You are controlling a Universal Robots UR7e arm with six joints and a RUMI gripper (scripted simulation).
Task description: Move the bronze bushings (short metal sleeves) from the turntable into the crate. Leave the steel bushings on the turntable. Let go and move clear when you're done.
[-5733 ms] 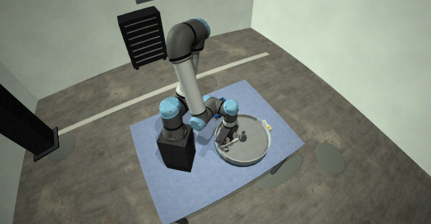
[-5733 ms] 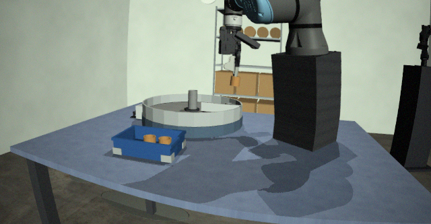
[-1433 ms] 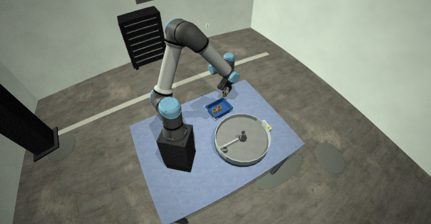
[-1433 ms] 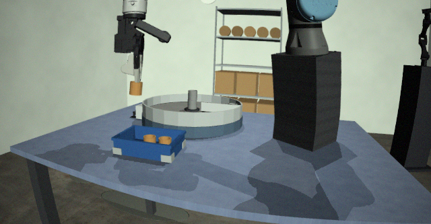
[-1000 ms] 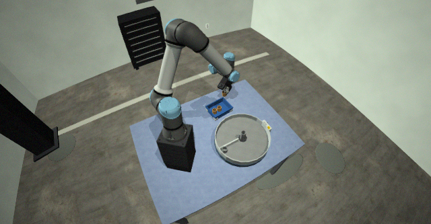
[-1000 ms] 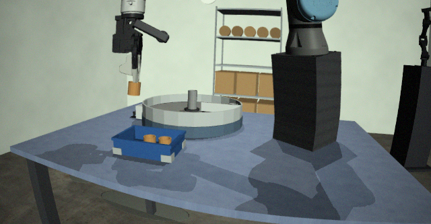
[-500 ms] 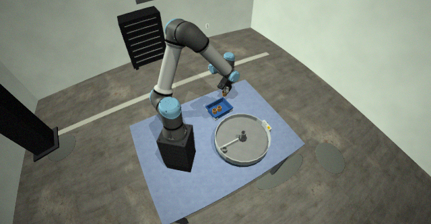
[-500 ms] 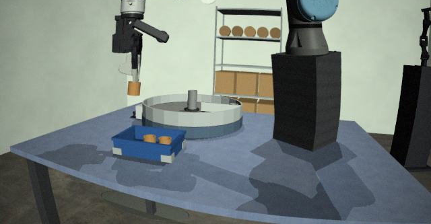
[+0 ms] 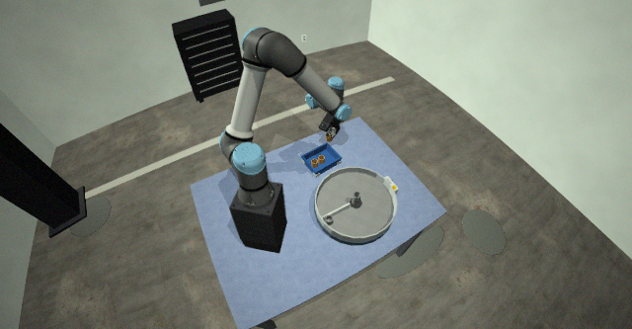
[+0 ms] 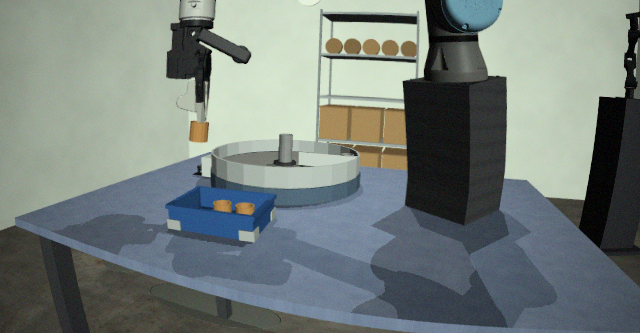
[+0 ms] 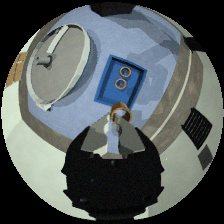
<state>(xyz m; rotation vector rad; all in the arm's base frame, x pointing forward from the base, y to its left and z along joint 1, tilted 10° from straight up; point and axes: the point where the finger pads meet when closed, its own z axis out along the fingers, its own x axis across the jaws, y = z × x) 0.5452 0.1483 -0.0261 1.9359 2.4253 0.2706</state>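
While my arm [image 9: 249, 102] [image 10: 197, 9], cut off by the exterior view's top edge, reaches out and points its gripper [image 9: 332, 132] [image 10: 201, 118] [image 11: 113, 117] down at the left, my fingers are closed on the wall of a bronze bushing [image 9: 329, 138] [image 10: 199, 132] [image 11: 120, 106], held in the air outside the crate. To the right and lower, two more bronze bushings [image 9: 314, 164] [image 10: 222, 206] [image 11: 120, 89] stand in the blue crate [image 9: 328, 155] [image 10: 210, 223] [image 11: 112, 95]; farther right, the turntable's [image 9: 365, 220] [image 10: 285, 175] [image 11: 60, 65] rim mostly hides a small grey ring [image 9: 329, 222], apparently steel, which the top view shows inside.
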